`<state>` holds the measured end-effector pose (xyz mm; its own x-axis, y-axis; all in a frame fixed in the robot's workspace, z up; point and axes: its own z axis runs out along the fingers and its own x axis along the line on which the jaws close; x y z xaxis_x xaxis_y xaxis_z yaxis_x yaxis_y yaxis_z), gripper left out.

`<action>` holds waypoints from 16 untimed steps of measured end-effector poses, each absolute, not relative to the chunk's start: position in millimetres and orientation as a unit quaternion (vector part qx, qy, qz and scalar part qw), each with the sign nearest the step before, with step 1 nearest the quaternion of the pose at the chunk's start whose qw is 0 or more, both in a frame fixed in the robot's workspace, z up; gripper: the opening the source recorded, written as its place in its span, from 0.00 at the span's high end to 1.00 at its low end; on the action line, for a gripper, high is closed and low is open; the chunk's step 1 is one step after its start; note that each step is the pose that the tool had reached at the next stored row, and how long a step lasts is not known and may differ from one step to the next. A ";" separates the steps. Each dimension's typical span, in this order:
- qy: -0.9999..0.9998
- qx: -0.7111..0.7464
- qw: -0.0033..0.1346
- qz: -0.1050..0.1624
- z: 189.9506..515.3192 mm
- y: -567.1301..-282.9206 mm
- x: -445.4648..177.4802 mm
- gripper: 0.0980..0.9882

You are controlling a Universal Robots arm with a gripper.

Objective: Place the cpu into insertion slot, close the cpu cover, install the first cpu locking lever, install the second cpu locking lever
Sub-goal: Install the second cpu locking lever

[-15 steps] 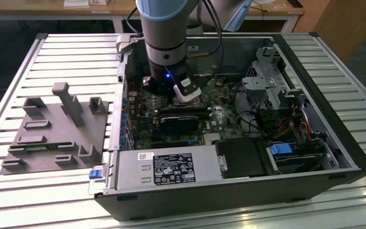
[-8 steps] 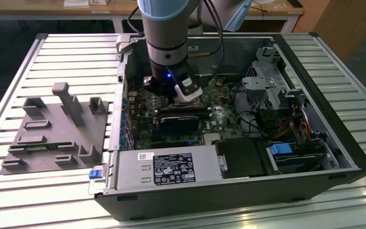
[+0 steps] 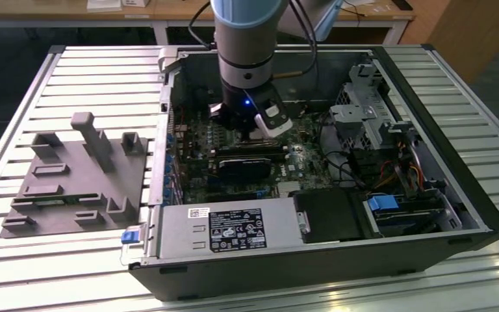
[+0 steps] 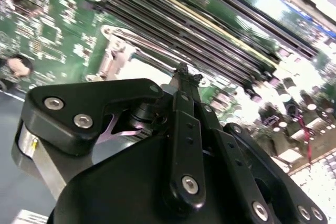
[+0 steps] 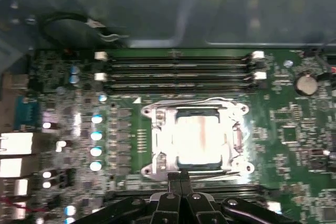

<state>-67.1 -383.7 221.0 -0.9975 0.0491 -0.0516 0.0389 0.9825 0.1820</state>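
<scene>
In the exterior view we see the arm reaching down into the open computer case point(image 3: 457, 214), which lies on a slatted desk point(image 3: 102, 78), with the gripper point(image 3: 251, 133) low over the green motherboard point(image 3: 306, 162). In the first wrist view the cpu point(image 5: 198, 139) sits in the insertion slot point(image 5: 195, 167), its dull silver top glaring under the light, and the cpu cover point(image 5: 160, 140) lies flat around it, the chip showing through its window. The jaws are drawn together with nothing between them, their black tips just at the near edge of the cover. A thin wire lever point(image 5: 210, 100) runs along the far side of the socket, next to the long black memory slots point(image 5: 178, 69). In the second wrist view we find the gripper point(image 4: 182, 74) close above the cover's silvery frame point(image 4: 113, 51). A grey fixture point(image 3: 76, 175) rests on the desk beside the case.
</scene>
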 end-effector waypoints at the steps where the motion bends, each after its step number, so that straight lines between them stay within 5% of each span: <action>1: 0.995 0.022 0.028 0.091 220.9 -383.7 -64.3 1.00; 16: 0.997 0.023 0.028 0.066 220.9 -369.6 -51.5 1.00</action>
